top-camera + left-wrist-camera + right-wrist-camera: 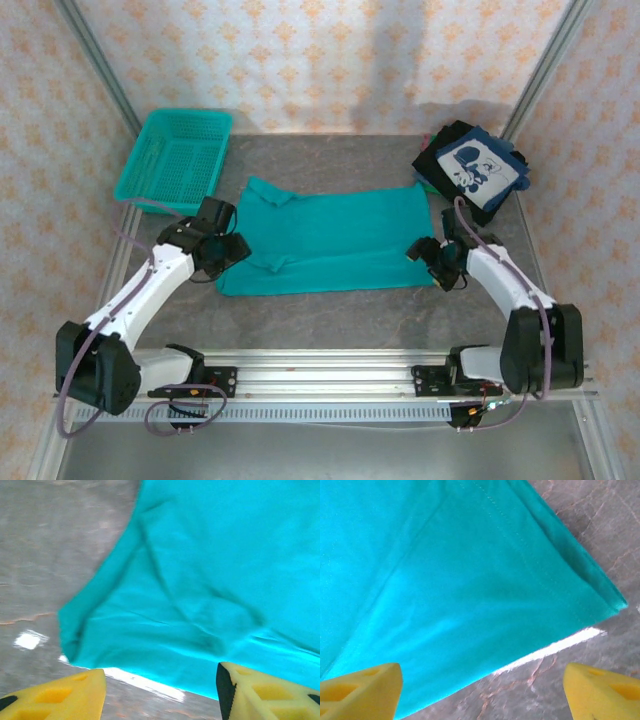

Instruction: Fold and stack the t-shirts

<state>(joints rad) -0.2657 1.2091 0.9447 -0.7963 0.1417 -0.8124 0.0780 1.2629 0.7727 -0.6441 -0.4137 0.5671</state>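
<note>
Teal t-shirt (330, 240) lay spread flat in the middle of the table (330, 315) in the top view. The dark folded t-shirts (470, 170) sat stacked at the far right corner, apart from it. The mesh basket (175, 160) stood at the far left. I saw the left gripper (228, 250) at the shirt's near left corner and the right gripper (428, 258) at its near right corner. Bare table lay between the near edge and the arm bases. From the left wrist, the fingers (65, 695) stood apart with nothing between them, just before the cloth's edge. From the right wrist, the fingers (360, 690) were also wide apart and empty, with the hemmed corner just ahead.
</note>
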